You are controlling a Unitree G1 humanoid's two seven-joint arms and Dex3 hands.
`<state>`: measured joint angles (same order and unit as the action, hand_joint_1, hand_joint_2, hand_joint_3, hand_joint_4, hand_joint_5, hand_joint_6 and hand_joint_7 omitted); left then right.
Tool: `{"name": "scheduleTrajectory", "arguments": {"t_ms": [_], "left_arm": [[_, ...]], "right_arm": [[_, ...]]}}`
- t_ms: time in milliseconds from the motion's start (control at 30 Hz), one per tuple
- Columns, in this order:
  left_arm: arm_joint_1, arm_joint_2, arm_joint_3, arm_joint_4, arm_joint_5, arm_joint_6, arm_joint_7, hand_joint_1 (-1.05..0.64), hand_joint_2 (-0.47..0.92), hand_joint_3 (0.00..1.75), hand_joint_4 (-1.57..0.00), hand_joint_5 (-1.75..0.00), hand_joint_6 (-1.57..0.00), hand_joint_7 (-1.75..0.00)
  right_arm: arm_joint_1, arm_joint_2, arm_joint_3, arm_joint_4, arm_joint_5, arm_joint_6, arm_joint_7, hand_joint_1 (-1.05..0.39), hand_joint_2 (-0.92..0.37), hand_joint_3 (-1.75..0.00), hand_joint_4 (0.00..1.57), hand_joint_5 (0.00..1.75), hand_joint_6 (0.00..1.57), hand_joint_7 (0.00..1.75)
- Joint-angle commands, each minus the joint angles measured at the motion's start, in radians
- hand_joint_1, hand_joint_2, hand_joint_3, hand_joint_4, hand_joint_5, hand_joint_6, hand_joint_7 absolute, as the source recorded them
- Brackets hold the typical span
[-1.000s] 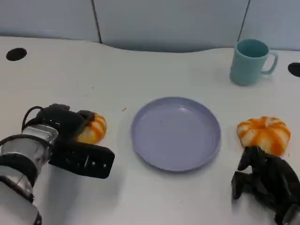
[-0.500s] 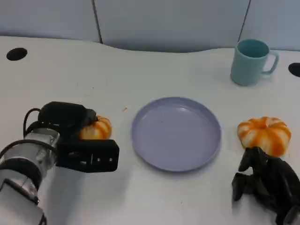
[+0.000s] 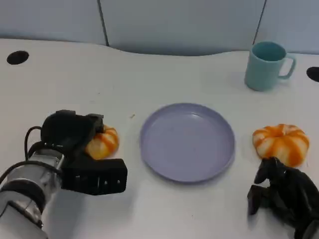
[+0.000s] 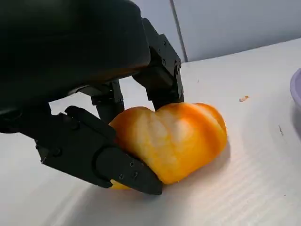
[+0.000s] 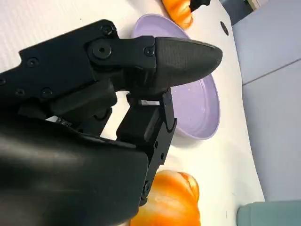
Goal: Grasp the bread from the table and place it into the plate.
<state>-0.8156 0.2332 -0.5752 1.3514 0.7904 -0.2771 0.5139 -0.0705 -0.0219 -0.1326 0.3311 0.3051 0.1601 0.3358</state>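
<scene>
Over the last second the left hand point(image 3: 75, 144) has closed its fingers point(image 4: 117, 165) around the bread point(image 4: 171, 139), which now sits gripped on the desk point(image 3: 149, 69) left of the plate point(image 3: 187, 142). Lifting looks next. The right hand point(image 3: 284, 196) rests curled, empty.

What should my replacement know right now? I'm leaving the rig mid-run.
Left hand grips the left bread, which sits on the table left of the plate.
Right hand holds nothing, fingers curled, just short of the right bread.
Done: grasp on the left bread.
Left: lift it and set it in the plate, which has nothing on it.
</scene>
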Motion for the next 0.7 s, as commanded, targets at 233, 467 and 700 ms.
{"name": "scheduleTrajectory", "arguments": {"t_ms": [233,467,700], "left_arm": [[-0.028,-0.014,0.157,-0.027,-0.157,-0.158,0.079,-0.10,0.45,1.04,-0.77,-1.75,-0.59,-1.75],[-0.089,-0.030,0.152,-0.053,-0.156,-0.251,0.058,-0.10,0.50,0.85,-0.81,-1.56,-0.76,-1.29],[-0.155,-0.045,0.056,-0.075,-0.057,-0.352,0.117,-0.12,0.38,1.19,-0.84,-1.75,-0.68,-1.74]], "right_arm": [[0.024,-0.002,-0.010,0.022,0.002,0.015,-0.011,-0.44,-0.92,-0.49,1.19,1.47,1.10,1.37],[0.026,-0.005,-0.003,0.016,-0.003,0.019,-0.008,-0.45,-0.92,-0.50,1.19,1.47,1.11,1.37],[0.016,-0.003,-0.004,0.024,-0.004,0.028,-0.014,-0.45,-0.92,-0.50,1.18,1.47,1.11,1.37]]}}
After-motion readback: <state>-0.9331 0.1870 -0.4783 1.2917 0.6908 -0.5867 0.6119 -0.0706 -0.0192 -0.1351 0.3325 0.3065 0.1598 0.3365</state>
